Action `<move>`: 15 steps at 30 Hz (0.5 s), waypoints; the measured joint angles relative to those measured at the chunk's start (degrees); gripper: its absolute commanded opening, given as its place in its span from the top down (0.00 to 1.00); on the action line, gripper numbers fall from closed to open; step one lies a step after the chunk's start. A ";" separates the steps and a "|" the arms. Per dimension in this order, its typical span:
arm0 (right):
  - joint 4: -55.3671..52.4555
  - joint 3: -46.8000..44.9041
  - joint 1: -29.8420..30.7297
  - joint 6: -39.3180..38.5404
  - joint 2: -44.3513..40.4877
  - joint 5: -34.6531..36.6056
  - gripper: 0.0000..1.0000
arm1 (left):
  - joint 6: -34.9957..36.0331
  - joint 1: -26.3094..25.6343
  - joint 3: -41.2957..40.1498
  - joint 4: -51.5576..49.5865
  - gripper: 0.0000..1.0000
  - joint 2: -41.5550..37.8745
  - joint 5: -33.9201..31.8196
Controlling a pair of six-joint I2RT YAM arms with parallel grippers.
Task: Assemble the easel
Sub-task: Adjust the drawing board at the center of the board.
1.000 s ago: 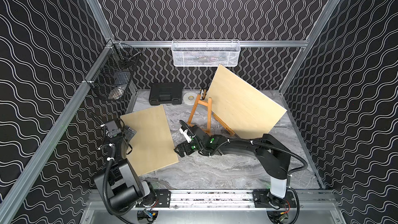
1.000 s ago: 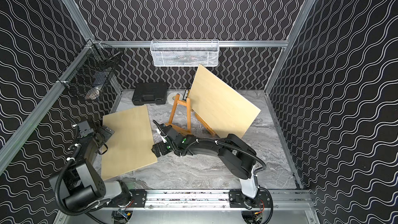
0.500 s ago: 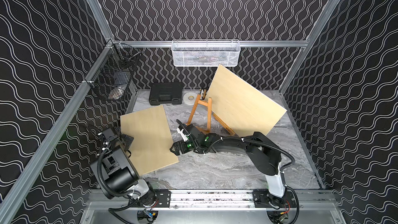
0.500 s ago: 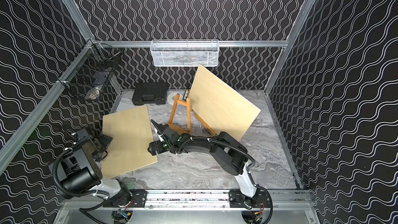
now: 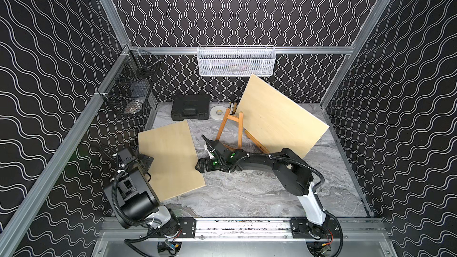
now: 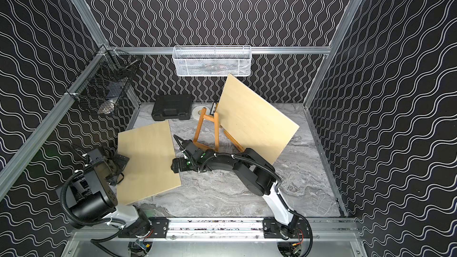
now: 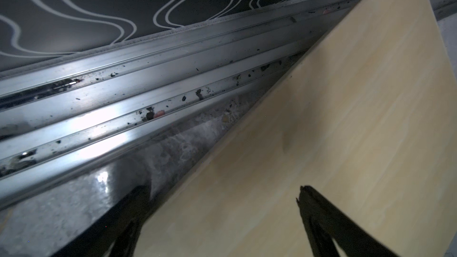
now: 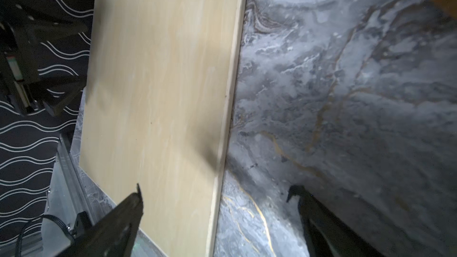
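1. On the left half of the table (image 8: 346, 95), the right fingers (image 8: 123, 216) stand wide apart and hold nothing. They straddle the right long edge of the low plywood board (image 8: 158, 90), one finger over the board's face and the other over bare marble. No contact shows. In both top views they sit at that same edge.
2. At the board's opposite edge, near the table's left edge, the left fingers (image 7: 321, 216) are spread just as wide and grip nothing. The board's left edge runs between them, with one finger over the pale face and the other beyond the edge. Whether either finger touches the wood cannot be told.
3. The low plywood board (image 5: 170, 159) is a pale rectangle lying between the two arms. Its right edge is down on the table. In the left wrist view its left edge looks raised off the surface, beside the aluminium rail (image 7: 123, 90) at the foot of the left wall.
4. The easel frame (image 5: 231, 129), an orange wooden A-frame, stands upright in the middle of the table's back half, just behind the right arm's wrist. One orange leg slants away from it along the table.
5. The leaning plywood board (image 5: 279, 119) is larger. It rests tilted against the frame's right side and reaches toward the back right corner.
6. Along the back edge sit a black case (image 5: 191, 107) and a white tape roll (image 5: 217, 112). A white mesh basket (image 5: 236, 61) hangs on the back rail and a black wire basket (image 5: 128, 95) on the left rail.
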 measured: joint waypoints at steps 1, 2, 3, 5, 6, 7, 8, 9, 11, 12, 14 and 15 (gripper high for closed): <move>0.00 0.26 -0.07 0.11 0.26 0.17 0.00 | -0.07 0.02 -0.33 0.20 0.01 -0.17 0.13; 0.07 0.63 -0.15 0.20 0.59 0.11 0.00 | -0.09 0.02 -0.68 0.61 0.01 -0.35 0.24; 0.02 1.07 -0.13 0.24 0.94 0.11 0.00 | -0.11 0.02 -1.05 1.01 0.01 -0.52 0.33; 0.09 1.88 -0.31 0.24 1.57 0.11 0.00 | -0.22 -0.02 -1.55 1.68 0.01 -0.79 0.50; 0.11 2.32 -0.35 0.24 1.92 0.09 0.00 | -0.22 -0.15 -1.92 2.10 0.01 -0.94 0.63; 0.11 2.69 -0.35 0.22 2.16 0.11 0.00 | -0.22 -0.33 -2.25 2.54 0.01 -1.11 0.63; 0.22 2.97 -0.35 0.22 2.38 0.11 0.00 | -0.22 -0.66 -2.84 3.19 0.01 -1.33 0.66; 0.33 3.02 -0.37 0.20 2.45 0.11 0.00 | -0.24 -1.03 -3.61 3.89 0.01 -1.60 0.76; 0.48 2.86 -0.37 0.20 2.45 0.09 0.00 | -0.37 -1.70 -4.81 5.57 0.01 -1.95 1.60; 0.79 2.60 -0.37 0.17 2.43 0.09 0.00 | -0.57 -2.25 -5.38 6.88 0.01 -2.14 1.92; 1.51 2.01 -0.39 0.17 2.21 0.00 0.00 | -0.98 -3.48 -6.38 8.55 0.01 -2.60 2.08; 1.75 1.75 -0.39 0.20 2.10 -0.09 0.00 | -1.40 -4.26 -6.91 9.31 0.01 -2.97 2.45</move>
